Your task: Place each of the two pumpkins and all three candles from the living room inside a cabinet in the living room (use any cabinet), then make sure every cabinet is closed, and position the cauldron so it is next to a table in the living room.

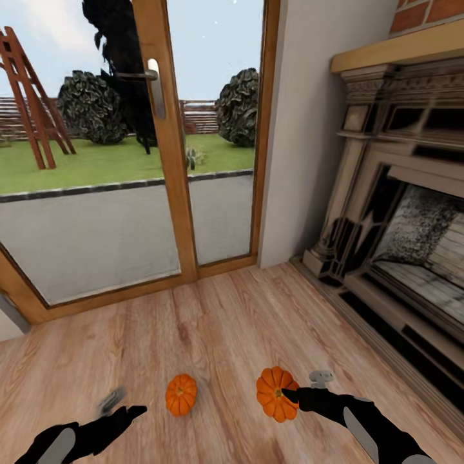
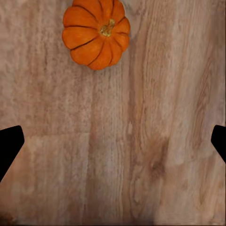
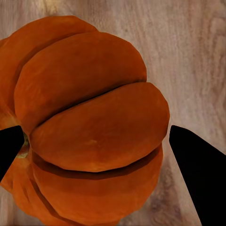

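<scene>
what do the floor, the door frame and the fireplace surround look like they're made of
The floor looks like light wood planks or laminate: long grain streaks and plank seams, matte. The door frame looks like warm varnished wood, smooth with a slight sheen. The fireplace surround looks like carved stone or painted wood, pale beige with moulded detail; the render leaves that open. Red brick shows above it.

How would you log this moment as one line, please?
right gripper: around right pumpkin | left gripper: open, empty | left pumpkin: on floor
</scene>
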Motion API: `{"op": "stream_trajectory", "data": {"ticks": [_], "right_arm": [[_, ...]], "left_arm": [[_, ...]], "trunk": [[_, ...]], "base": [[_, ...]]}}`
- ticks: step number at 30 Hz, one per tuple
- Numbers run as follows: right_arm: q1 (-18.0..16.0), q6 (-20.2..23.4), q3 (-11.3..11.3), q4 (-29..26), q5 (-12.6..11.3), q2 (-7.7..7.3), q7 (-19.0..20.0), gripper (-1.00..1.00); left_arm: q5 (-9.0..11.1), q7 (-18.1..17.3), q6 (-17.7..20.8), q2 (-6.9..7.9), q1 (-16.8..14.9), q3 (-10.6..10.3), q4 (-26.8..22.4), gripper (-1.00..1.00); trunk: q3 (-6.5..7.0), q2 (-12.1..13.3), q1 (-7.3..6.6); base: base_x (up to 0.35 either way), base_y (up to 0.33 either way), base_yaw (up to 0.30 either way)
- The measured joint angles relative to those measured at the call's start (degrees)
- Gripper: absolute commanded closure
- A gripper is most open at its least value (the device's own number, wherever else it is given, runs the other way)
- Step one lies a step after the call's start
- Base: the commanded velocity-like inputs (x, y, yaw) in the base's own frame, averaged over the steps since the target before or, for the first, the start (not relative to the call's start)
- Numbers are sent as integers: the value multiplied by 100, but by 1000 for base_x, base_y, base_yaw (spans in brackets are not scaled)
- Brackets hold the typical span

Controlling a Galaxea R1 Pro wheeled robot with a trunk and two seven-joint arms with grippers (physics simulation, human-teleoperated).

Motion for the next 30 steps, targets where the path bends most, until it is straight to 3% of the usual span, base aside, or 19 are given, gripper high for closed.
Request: {"op": "stream_trajectory", "data": {"ticks": [2, 6, 13, 19, 21, 24, 27, 30], "right_arm": [[0, 0, 0, 0, 0, 0, 6, 100], [0, 2, 4, -5, -12, -6, 202, 100], [0, 52, -19, -66, -53, -14, 1335, 100], [1, 914, -64, -107, -79, 3, 1850, 100], [-1, 1164, -161, -232, -209, 1, 1941, 100], [-7, 1557, -505, -473, -494, -5, 1998, 100], [-24, 1770, -759, -555, -585, 2, 2004, 100], [-43, 1819, -819, -568, -602, 0, 1986, 100]], "left_arm": [[-15, -440, -1, 81, -5, 36, 186, -100], [-20, -632, -2, 119, -7, 52, 265, -100], [12, -678, -2, 132, -8, 86, 285, -100], [28, -686, -2, 139, -8, 89, 283, -100], [30, -687, -2, 135, -7, 89, 282, -100], [26, -682, -2, 131, -7, 89, 281, -100], [23, -684, -1, 129, -7, 90, 280, -100], [23, -686, -2, 123, -7, 83, 280, -100]], "trunk": [[0, 0, -2], [0, 0, -1], [0, 0, 1], [0, 0, 1], [0, 0, 1], [1, 0, 1], [0, 0, -1], [0, 0, 0]], "base": [[260, 0, 0], [221, 0, 0], [31, 0, 0], [1, 0, 0], [0, 0, 0], [25, 0, 0], [201, 32, 0], [147, 14, 0]]}}
